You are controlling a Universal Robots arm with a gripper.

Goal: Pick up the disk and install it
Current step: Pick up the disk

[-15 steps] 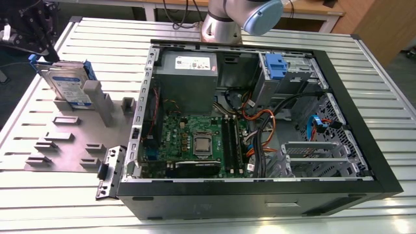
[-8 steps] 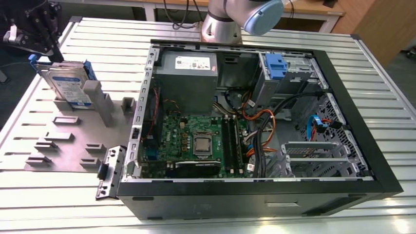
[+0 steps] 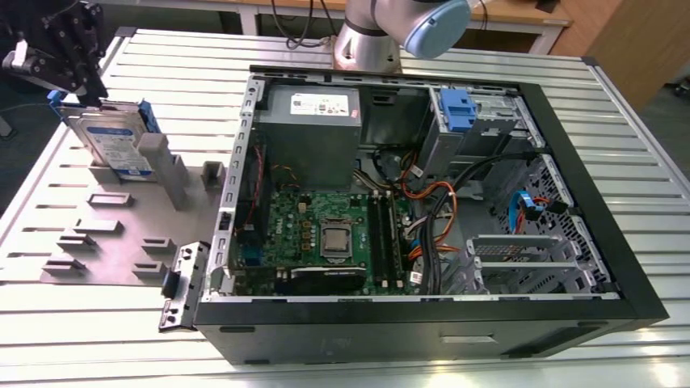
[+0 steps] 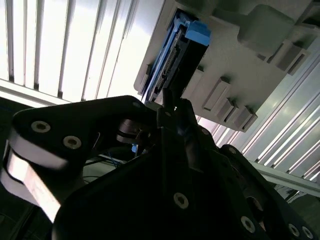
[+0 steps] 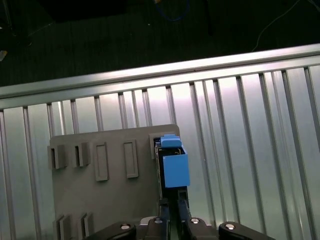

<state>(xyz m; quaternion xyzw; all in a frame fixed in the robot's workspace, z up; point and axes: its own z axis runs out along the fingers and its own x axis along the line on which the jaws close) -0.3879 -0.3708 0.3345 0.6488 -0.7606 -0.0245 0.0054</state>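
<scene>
i count 1 disk, and it stands on its edge in 1 grey holder plate on the ribbed metal table. this is at the exterior view's left of 1 open computer case, and apart from it. my pincer hangs just over the top edge of the disk. my pincer is closed, but i cannot tell if it already touches the disk.

inside the case i count 1 grey power-supply box, 1 green motherboard and 1 other blue carrier in the far corner.

the exterior view gives the white-and-blue label on the flat face of the disk and the whole case. in the first wrist view i look down along my pincer on the blue frame end of the disk, with the plate and its several raised slots beside it. the second wrist view shows the narrow end of the disk with its connector row.
</scene>
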